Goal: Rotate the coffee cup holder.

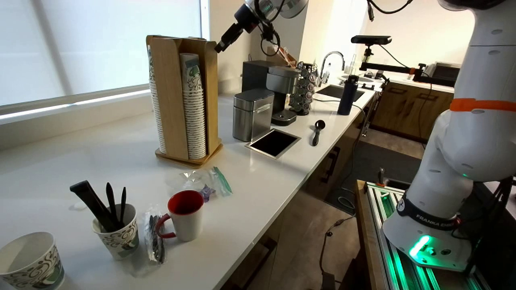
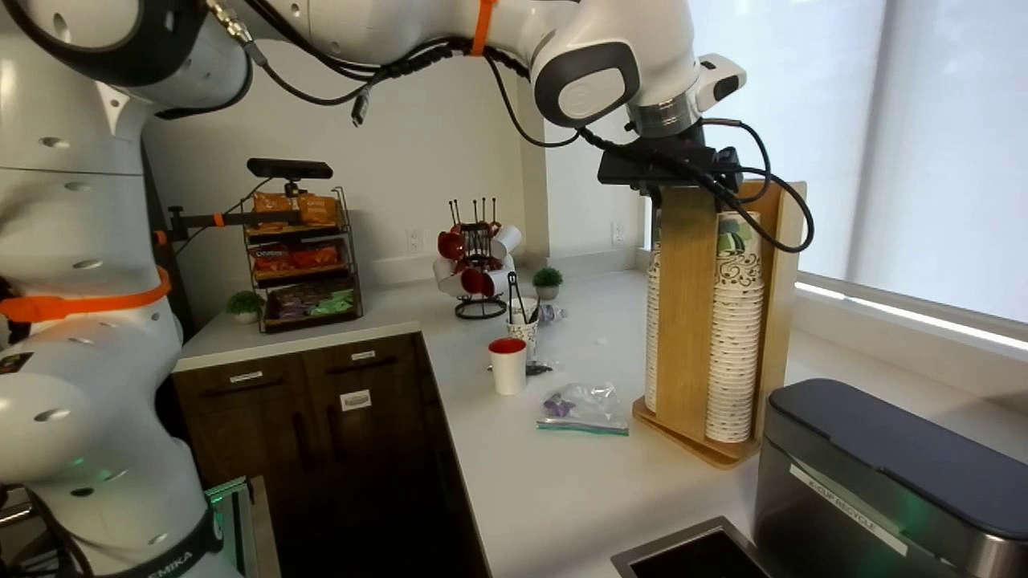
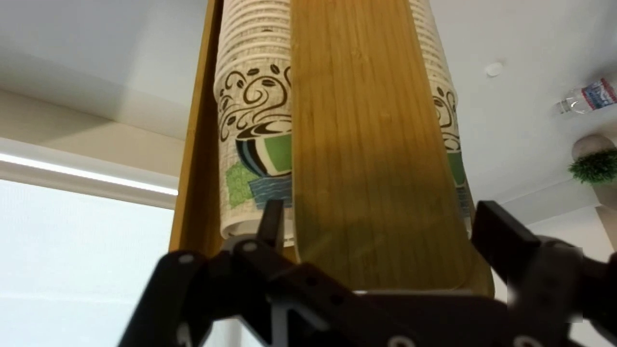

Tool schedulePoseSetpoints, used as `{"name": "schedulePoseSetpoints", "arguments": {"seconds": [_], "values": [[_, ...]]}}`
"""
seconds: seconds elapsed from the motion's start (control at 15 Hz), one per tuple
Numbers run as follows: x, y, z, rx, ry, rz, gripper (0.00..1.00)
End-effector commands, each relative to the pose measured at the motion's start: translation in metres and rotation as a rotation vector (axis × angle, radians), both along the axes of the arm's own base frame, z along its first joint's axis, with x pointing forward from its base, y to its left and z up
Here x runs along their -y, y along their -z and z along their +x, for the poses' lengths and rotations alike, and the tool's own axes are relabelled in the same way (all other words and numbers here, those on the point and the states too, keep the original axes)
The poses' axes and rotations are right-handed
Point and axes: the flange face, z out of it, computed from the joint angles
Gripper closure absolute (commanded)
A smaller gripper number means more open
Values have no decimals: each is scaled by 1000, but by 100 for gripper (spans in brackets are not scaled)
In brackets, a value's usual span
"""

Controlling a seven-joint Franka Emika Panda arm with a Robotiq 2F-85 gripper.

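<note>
Gripper (image 3: 379,214) nearest, wrist view: jaws wide, astride panel of coffee cup holder (image 3: 368,120). Only in an exterior view: snack rack (image 2: 313,323); bin (image 2: 887,449) label (image 2: 848,509) legible, "K-CUP RECYCLE".

A white bench (image 1: 246,203) runs along a window (image 1: 105,44) in an exterior view. The coffee cup holder (image 1: 171,100) stands upright on it, paper cups (image 1: 195,121) stacked in its slots. The claw (image 1: 219,46) slants down beside its upper corner; whether they touch cannot be told. Farther along come a metal canister (image 1: 243,121), a square opening (image 1: 274,144), a coffee maker (image 1: 282,83), a black scoop (image 1: 317,133) and a dark bottle (image 1: 347,97). Nearer lies a plastic bag (image 1: 203,182), with a red-handled mug (image 1: 189,225) near it and a paper cup (image 1: 122,241) holding black utensils (image 1: 96,206).
</note>
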Motion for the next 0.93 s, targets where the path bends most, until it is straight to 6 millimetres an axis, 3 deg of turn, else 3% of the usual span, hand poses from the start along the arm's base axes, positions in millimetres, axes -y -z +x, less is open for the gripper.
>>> {"name": "schedulePoseSetpoints", "arguments": {"seconds": [0.0, 0.53, 0.87], "values": [[1, 0, 7, 28, -22, -9, 0], [-11, -5, 24, 25, -63, -18, 0], [-20, -18, -7, -93, -90, -38, 0]]}}
